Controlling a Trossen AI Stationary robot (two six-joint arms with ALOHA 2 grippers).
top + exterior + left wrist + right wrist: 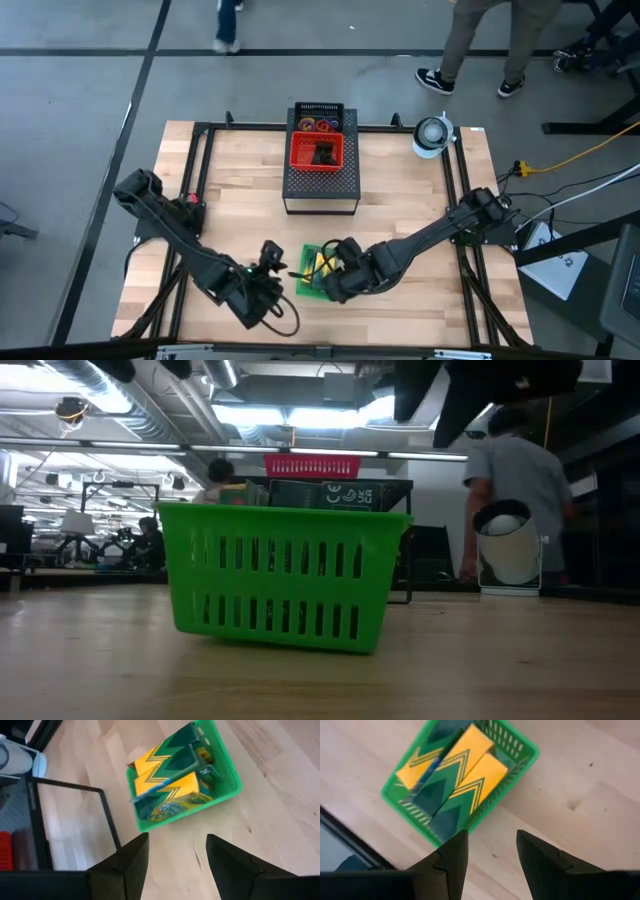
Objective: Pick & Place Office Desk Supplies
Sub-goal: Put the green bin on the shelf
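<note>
A green slotted basket point(315, 272) stands on the wooden table near its front edge, also in the low view point(285, 575). Yellow-and-green crayon boxes point(167, 782) point(462, 767) lie side by side inside it. My left gripper point(177, 840) point(272, 258) hangs open just left of the basket, above the table, with nothing between its fingers. My right gripper point(492, 835) point(335, 262) hangs open over the basket's right side and points steeply down. Neither gripper touches the basket.
At the far middle stands a large black perforated box point(322, 182). A red basket point(318, 150) with small black clips sits on it, and coloured rings point(318, 125) lie in a black tray behind. A white round device point(432, 135) stands far right. People walk beyond the far edge.
</note>
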